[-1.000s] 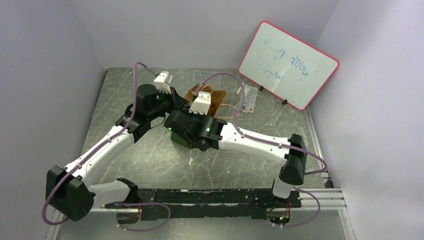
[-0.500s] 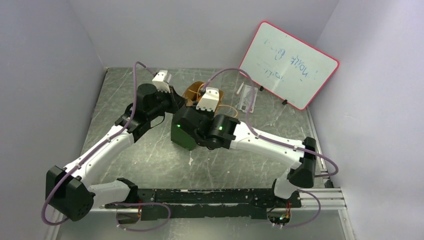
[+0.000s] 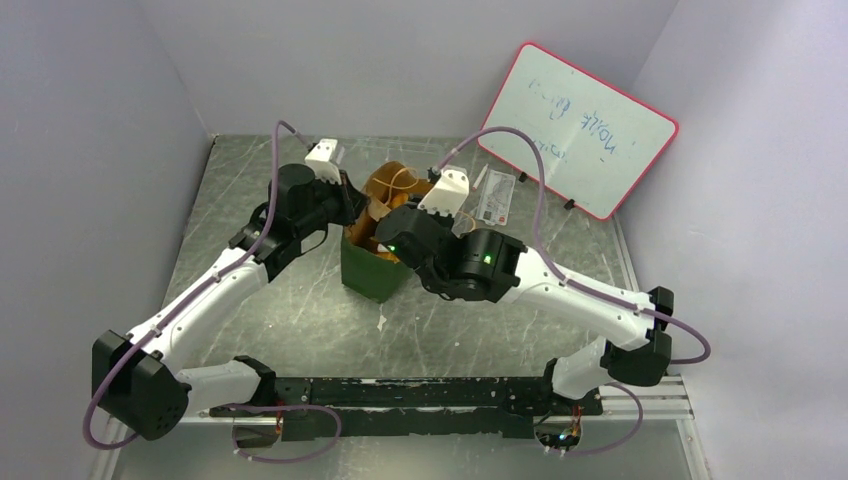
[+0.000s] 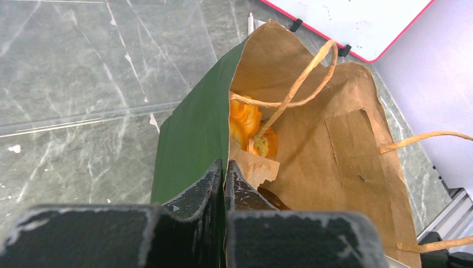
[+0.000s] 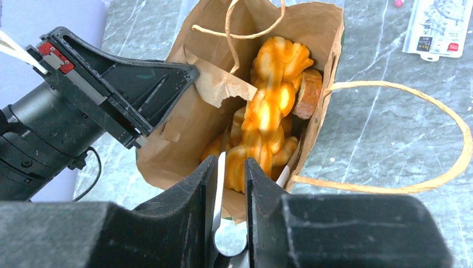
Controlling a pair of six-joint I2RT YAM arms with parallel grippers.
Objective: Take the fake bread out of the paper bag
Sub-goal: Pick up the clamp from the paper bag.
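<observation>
The paper bag (image 3: 370, 270), dark green outside and brown inside, stands at the table's middle with its mouth open. My left gripper (image 4: 224, 167) is shut on the bag's near rim (image 4: 195, 128), one finger on each side of the paper. The fake bread (image 5: 273, 95) fills the bag: a long orange braided loaf lies over a brown slice (image 5: 307, 92) and smaller pieces. Above the mouth, my right gripper (image 5: 231, 167) is shut on a pair of pale tongs reaching down to the braided loaf. The left wrist view shows orange bread (image 4: 245, 120) deep inside. Tan cord handles (image 5: 390, 134) hang loose.
A pink-framed whiteboard (image 3: 575, 128) leans on the back right wall. A flat printed packet (image 3: 497, 197) lies behind the bag on the right. Grey walls close in the left, back and right. The black mounting rail (image 3: 440, 395) runs along the near edge.
My right gripper has narrowed on the tongs, and the arm has swung right and back. The bag's green side now shows. The left gripper has kept its grip.
</observation>
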